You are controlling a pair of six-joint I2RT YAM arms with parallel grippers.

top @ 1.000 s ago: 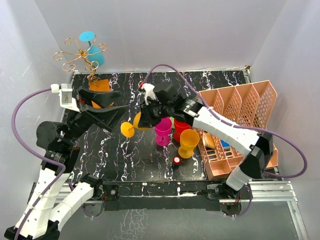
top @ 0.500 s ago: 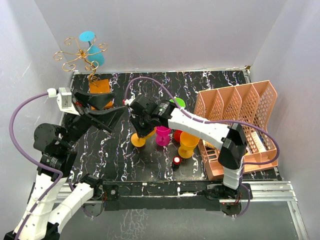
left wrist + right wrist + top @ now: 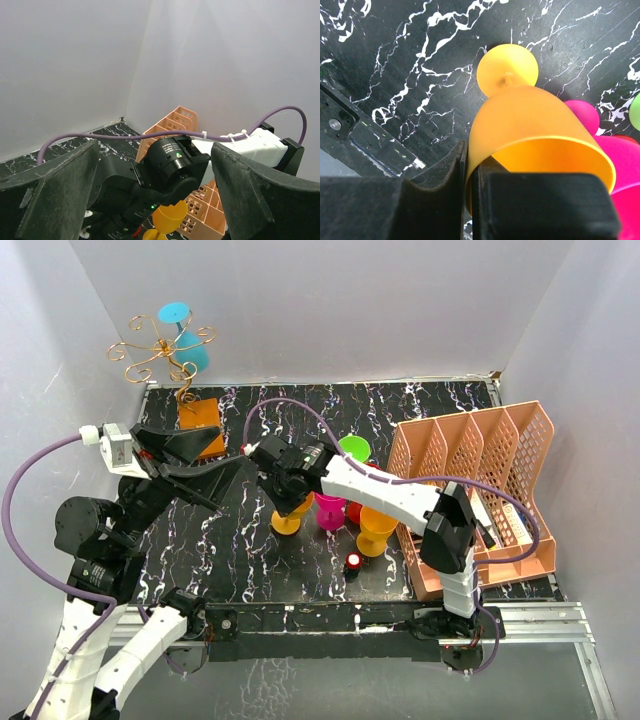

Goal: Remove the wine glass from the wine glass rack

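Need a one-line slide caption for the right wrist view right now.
Right gripper pinches the orange wine glass by its wall, foot pointing at the black marbled table, pink glass alongside.

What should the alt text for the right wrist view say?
The right pincer is clamped on the rim of an orange glass, seen from above with its foot pointing toward the black marbled table. A pink glass shows at the right edge.

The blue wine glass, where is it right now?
In the top view, the turquoise plastic wine glass hangs in the gold wire rack at the black table's far left corner.
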